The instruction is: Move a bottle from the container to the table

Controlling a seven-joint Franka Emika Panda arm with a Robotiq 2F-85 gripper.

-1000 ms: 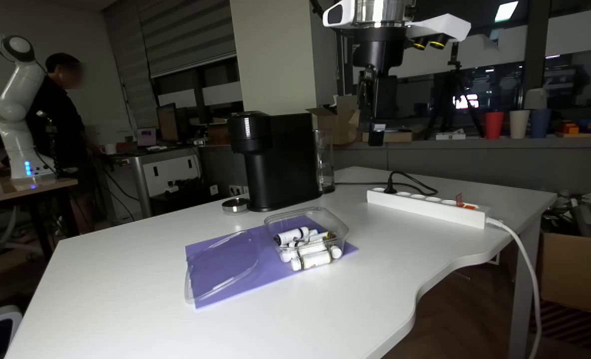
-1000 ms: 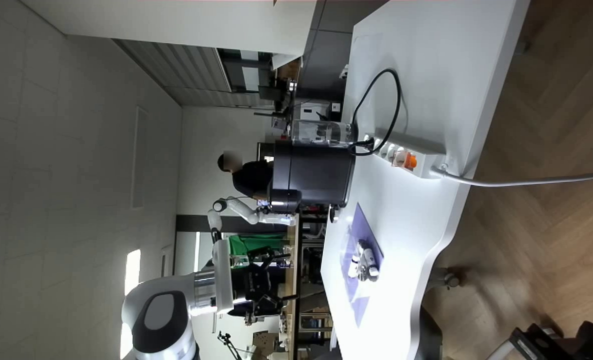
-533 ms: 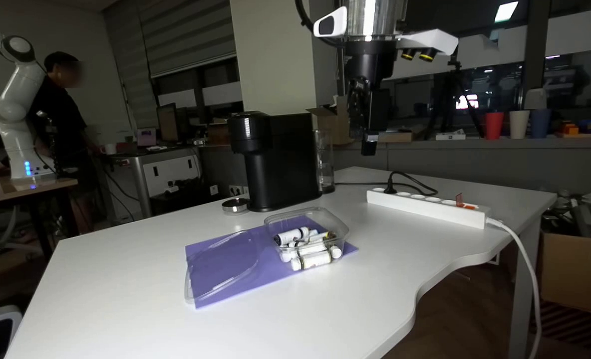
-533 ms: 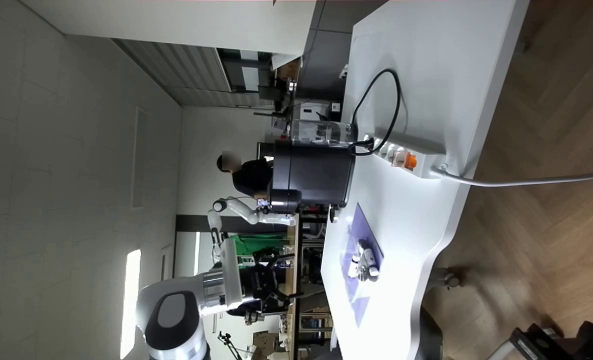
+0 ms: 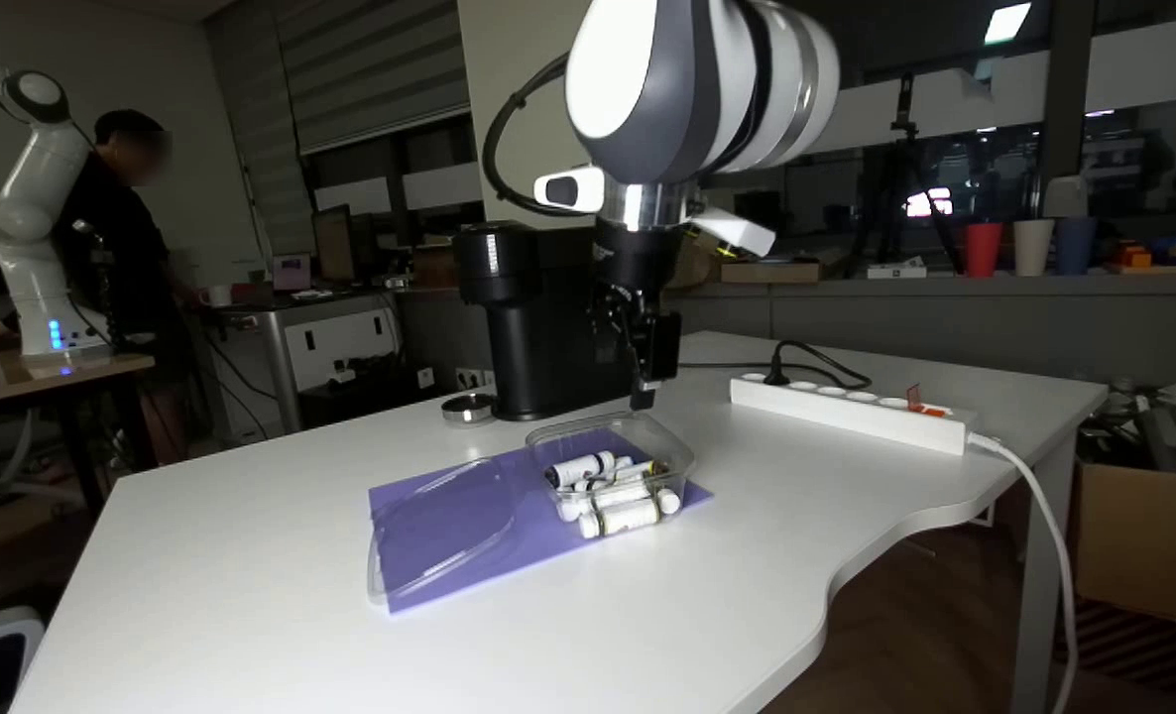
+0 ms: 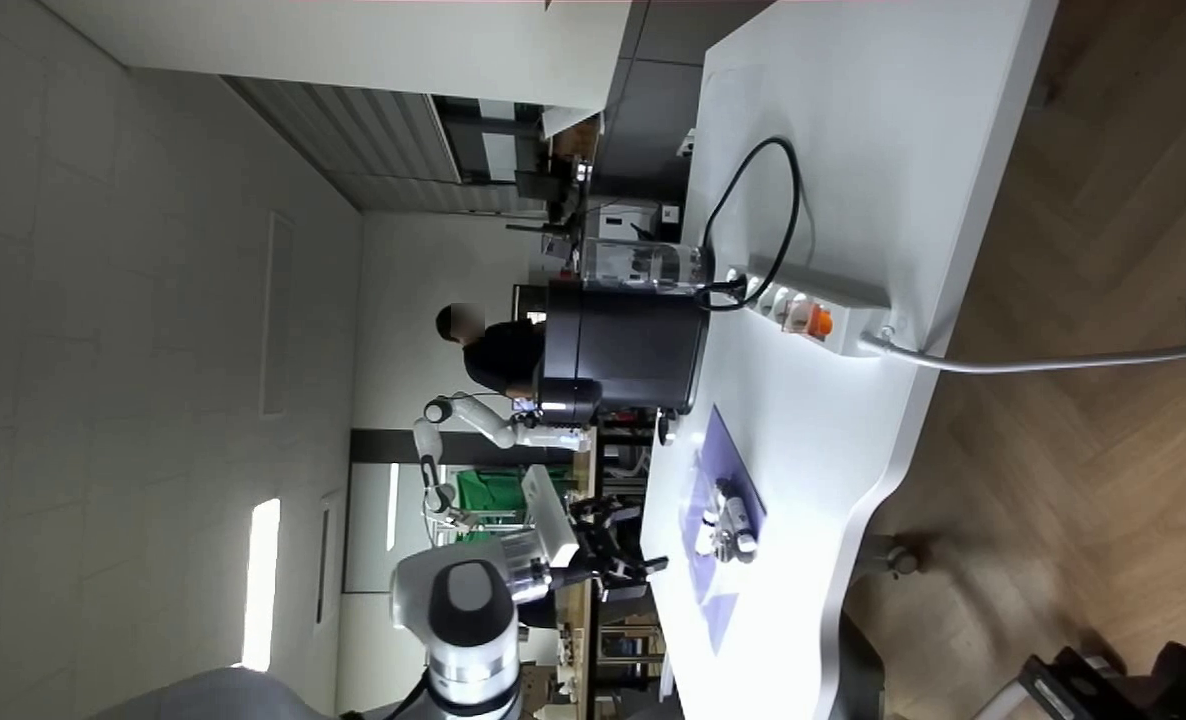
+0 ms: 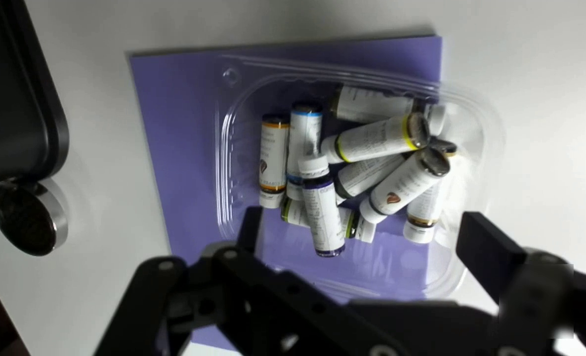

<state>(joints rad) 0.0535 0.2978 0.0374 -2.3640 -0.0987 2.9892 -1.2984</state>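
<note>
Altogether, nine bottles (image 7: 364,174) show in one clear container (image 7: 225,158).

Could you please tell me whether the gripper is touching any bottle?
Apart. Both exterior views show a clear gap between the gripper and the bottles, which lie lower.

In an exterior view, dark windows (image 5: 1006,171) sit upper right, a pale pillar (image 5: 521,45) top centre, and brown floor (image 5: 910,625) lower right.
</note>
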